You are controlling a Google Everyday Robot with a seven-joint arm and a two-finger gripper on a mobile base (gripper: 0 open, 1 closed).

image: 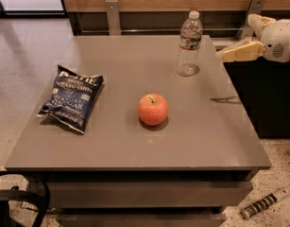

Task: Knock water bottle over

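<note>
**Snacks on the grey worktop**

A dark blue chip bag lies flat near the left edge of the table. A red-orange apple sits about mid-top, stem up, well apart from the bag.

Chip bag reading "POTATO CHIPS", pincer at right, near water bottle
</note>
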